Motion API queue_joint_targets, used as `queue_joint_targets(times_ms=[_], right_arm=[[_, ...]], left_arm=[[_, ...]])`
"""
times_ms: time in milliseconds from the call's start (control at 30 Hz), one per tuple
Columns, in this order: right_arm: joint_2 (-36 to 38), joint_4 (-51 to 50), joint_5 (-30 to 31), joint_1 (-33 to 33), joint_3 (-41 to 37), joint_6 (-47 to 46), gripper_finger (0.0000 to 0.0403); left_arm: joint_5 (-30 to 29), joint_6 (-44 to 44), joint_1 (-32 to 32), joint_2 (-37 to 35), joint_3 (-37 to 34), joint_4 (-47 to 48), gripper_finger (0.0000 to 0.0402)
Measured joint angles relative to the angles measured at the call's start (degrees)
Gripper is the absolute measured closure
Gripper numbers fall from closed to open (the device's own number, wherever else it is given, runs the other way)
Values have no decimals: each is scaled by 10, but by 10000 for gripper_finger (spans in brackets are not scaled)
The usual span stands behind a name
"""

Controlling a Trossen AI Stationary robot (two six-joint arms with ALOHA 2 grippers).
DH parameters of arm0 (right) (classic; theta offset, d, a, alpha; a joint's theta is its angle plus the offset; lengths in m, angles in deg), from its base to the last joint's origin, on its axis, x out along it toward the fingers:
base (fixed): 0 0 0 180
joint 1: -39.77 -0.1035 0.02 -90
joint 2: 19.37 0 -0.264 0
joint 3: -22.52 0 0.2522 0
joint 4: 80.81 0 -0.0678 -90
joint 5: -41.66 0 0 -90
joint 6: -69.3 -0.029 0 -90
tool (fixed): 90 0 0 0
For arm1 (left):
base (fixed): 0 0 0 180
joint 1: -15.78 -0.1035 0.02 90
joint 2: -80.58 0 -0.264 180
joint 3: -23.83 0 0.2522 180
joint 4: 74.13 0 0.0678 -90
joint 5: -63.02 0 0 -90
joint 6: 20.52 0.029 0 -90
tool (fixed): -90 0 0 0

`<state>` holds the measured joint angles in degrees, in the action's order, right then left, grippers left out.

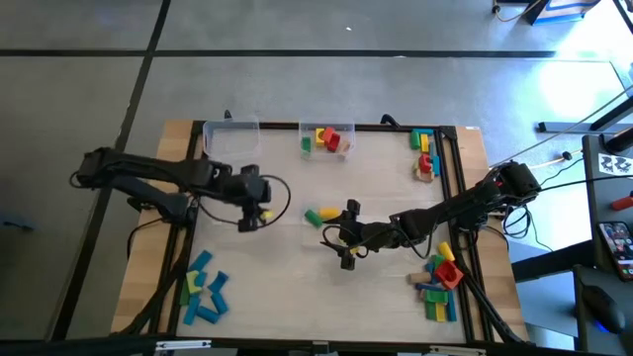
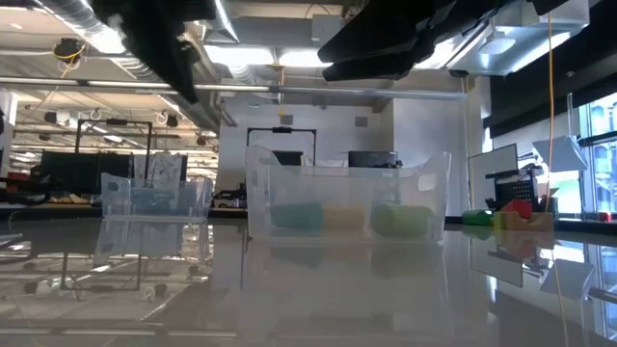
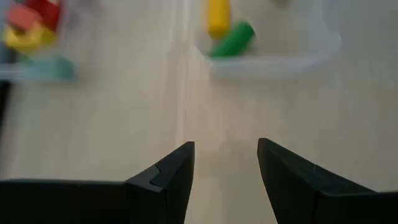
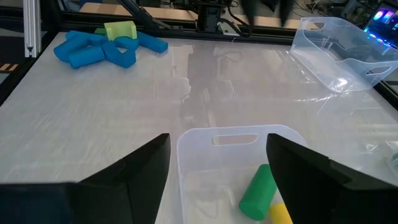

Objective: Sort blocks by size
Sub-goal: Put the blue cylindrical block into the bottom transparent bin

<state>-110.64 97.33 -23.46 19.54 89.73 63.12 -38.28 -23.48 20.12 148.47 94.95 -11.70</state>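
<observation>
Hovering over the middle of the pale wooden desk (image 1: pixel 297 287), the right tool (image 1: pixel 348 259) hangs just beside a clear plastic rectangular tub (image 4: pixel 249 180) that holds a green cylinder block (image 4: pixel 258 191) and a yellow cylinder block (image 3: pixel 217 16); its fingers stand apart with nothing between them, probably because a block has been dropped in or the next one is not yet chosen. The left tool (image 1: pixel 259 216) is left of centre above bare desk, its fingers (image 3: pixel 168 180) also apart and empty, facing the same tub while on the move.

The blocks lie in several groups. A cluster of blue blocks with one light green block (image 1: pixel 205 292) sits at the near left corner, and a mixed heap of red, yellow, blue and green blocks (image 1: pixel 441 282) lies at the near right edge. At the far edge, a second clear tub (image 1: pixel 327 140) holds red, yellow and green pieces, more coloured blocks (image 1: pixel 425 153) lie at the far right corner, and a third clear tub (image 1: pixel 229 133) at the far left looks empty. Judging by this spread, the sorting is only partly done.
</observation>
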Motion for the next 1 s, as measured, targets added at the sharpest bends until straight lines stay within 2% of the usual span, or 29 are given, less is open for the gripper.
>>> queue_joint_targets(times_ms=[267,533,1000], right_arm=[[0,1,0,0,0,0,139],[0,2,0,0,0,0,139],[0,2,0,0,0,0,139]], left_arm=[[0,-115,93,0,0,72,229],[0,-200,193,0,0,83,229],[0,-229,347,1,-10,74,229]])
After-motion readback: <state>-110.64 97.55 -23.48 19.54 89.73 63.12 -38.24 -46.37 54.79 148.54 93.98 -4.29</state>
